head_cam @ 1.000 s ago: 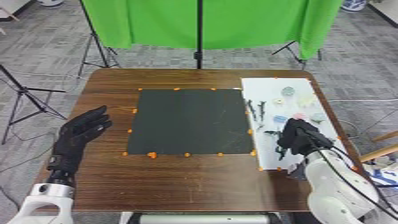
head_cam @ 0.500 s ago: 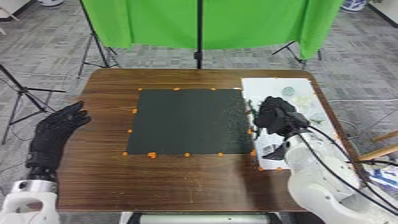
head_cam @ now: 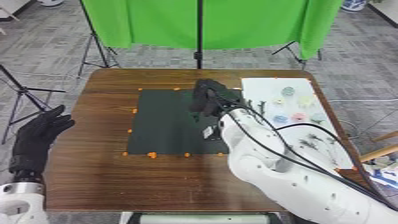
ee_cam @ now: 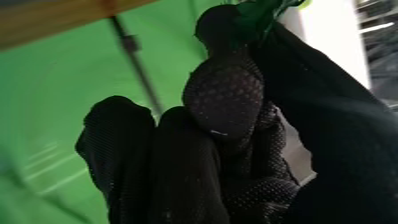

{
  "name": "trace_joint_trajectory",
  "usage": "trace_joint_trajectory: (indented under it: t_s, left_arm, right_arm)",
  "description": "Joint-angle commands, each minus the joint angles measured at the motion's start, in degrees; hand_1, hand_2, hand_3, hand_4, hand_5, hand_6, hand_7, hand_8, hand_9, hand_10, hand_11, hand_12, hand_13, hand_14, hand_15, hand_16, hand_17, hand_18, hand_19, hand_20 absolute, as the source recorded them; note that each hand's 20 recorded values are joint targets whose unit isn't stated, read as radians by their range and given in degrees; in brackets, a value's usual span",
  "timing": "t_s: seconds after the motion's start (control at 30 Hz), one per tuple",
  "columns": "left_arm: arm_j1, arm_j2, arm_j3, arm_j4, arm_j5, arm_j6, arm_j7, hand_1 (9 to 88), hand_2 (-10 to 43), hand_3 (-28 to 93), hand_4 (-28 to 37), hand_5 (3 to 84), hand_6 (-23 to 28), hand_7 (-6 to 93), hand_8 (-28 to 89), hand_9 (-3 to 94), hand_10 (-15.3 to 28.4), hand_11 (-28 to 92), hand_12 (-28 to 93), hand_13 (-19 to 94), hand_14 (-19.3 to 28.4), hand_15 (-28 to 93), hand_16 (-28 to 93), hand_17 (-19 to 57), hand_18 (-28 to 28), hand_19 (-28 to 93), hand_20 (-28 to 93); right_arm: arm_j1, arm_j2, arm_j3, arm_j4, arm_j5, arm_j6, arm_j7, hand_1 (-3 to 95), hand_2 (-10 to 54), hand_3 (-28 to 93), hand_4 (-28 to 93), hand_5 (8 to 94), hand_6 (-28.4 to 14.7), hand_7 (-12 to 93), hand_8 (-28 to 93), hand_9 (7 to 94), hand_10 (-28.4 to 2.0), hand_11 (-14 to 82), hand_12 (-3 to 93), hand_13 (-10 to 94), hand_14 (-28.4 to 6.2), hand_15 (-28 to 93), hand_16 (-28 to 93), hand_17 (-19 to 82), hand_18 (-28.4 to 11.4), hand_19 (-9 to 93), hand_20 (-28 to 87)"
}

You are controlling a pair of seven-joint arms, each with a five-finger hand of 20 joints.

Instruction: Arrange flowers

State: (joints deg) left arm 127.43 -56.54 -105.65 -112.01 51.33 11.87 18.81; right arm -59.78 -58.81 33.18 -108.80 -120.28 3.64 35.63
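Legible text, labels, brands, numbers, signs: none in either the head view or the right wrist view.

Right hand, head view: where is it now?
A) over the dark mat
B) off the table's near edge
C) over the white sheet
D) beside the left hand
A: the right hand, with a green leafy piece at its fingers, is over the dark mat, left of the white sheet.
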Motion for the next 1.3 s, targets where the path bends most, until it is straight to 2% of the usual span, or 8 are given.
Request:
trace_joint_trajectory:
  t_s: [0.03,0.13,0.3,0.43,0.47,0.7,1.03,1.3]
  left_arm:
    - [0.7,-0.41,1.30,1.07,-0.04,0.56,-0.33,22.1,18.0,67,-28.3,48.0,4.3,10.7,-7,47.4,14.3,18,10,40,18.5,22,0,12.1,13.6,12,21]
    - [-0.2,-0.07,2.46,1.49,0.10,0.38,-0.24,22.3,17.3,68,-28.3,47.9,4.3,10.7,-7,47.4,14.3,18,10,40,18.6,22,0,12.1,13.6,12,21]
    - [-1.4,0.16,3.82,1.85,1.18,-0.37,-0.73,22.6,16.7,68,-28.3,47.9,4.4,10.7,-7,47.4,14.3,18,11,40,18.6,22,0,12.1,13.5,12,21]
    - [-2.2,0.05,4.98,2.33,1.18,-0.79,-0.76,22.8,16.3,68,-28.3,47.8,4.4,10.7,-7,47.3,14.2,18,11,40,18.5,22,0,12.2,13.5,12,21]
    - [-2.2,0.13,5.13,2.21,1.30,-0.83,-1.03,22.8,16.1,68,-28.3,47.8,4.4,10.7,-7,47.3,14.2,18,11,40,18.5,22,0,12.2,13.5,12,21]
    - [-2.7,0.11,6.14,2.27,1.58,-1.14,-1.48,23.3,15.5,68,-28.3,47.7,4.4,10.8,-7,47.2,14.1,18,11,40,18.5,22,0,12.1,13.5,12,21]
    - [-2.9,0.16,6.47,2.24,1.98,-1.69,-2.07,23.6,14.8,68,-28.3,47.6,4.5,10.9,-7,47.1,14.0,18,11,40,18.5,22,0,12.0,13.6,12,21]
    - [-3.1,0.05,6.73,2.30,2.36,-1.80,-2.11,23.5,13.2,69,-28.3,47.5,4.5,11.0,-7,46.8,14.0,18,11,40,18.5,22,0,11.8,13.7,12,21]
  right_arm:
    - [5.2,-8.6,-6.0,4.0,0.4,0.4,-0.9,47.9,-9.5,62,11,89.1,-3.8,28,23,92.8,-10.2,51.1,36.0,93,-3.2,78,48,72,-18.7,93,76]
    - [4.8,-10.2,-7.1,5.8,2.1,2.2,-1.0,48.1,-9.5,62,11,89.2,-3.8,28,23,92.7,-10.2,51.2,36.0,93,-3.2,78,48,72,-18.7,93,76]
    - [4.2,-11.7,-9.3,8.2,4.5,7.2,-1.5,49.2,-9.5,61,9,89.2,-3.8,27,22,92.8,-10.3,51.0,35.8,93,-3.1,78,48,72,-18.7,93,77]
    - [3.3,-13.0,-9.6,10.3,6.9,9.2,-1.6,50.7,-9.5,61,6,89.2,-4.1,26,21,93.1,-10.2,49.6,35.3,93,-3.3,78,49,72,-18.7,93,76]
    - [3.2,-13.1,-10.0,10.8,7.2,10.4,-1.7,50.9,-9.5,61,6,89.2,-4.2,26,21,93.2,-10.2,49.1,35.2,93,-3.3,78,49,72,-18.7,93,76]
    - [2.1,-14.8,-10.0,13.3,7.3,9.3,-0.9,51.8,-9.5,60,3,89.1,-4.4,24,21,93.5,-10.3,47.9,34.9,93,-3.3,77,49,72,-18.5,93,76]
    - [0.7,-16.1,-10.0,15.2,6.6,7.8,-0.8,53.5,-9.5,60,-3,88.8,-4.3,21,19,93.7,-10.5,45.0,31.7,94,-2.1,75,48,72,-17.5,93,72]
    - [0.6,-16.5,-9.3,16.0,8.5,9.3,-1.4,53.7,-9.5,59,-5,88.6,-3.9,18,15,93.7,-10.6,44.4,30.6,94,-1.6,73,46,72,-16.9,93,70]
